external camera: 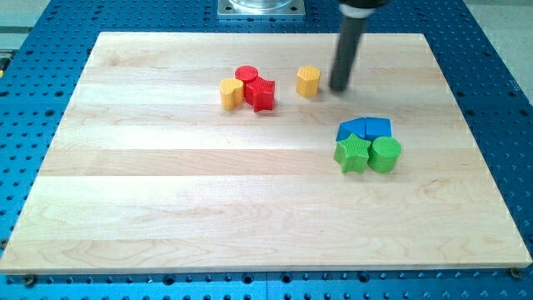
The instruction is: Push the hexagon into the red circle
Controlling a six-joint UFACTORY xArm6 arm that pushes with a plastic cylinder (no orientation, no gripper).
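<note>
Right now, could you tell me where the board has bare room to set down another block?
The whole lower half, below the green star and green cylinder, is bare, as is the left side beside the yellow block. It is crowded around the red circle and red star, and between the yellow hexagon and my tip.

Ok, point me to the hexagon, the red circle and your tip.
yellow hexagon (308, 81), camera view, middle of its front face.
red circle (246, 74), camera view, its top face.
my tip (339, 87), camera view, rod's very end, just right of the hexagon.
</note>
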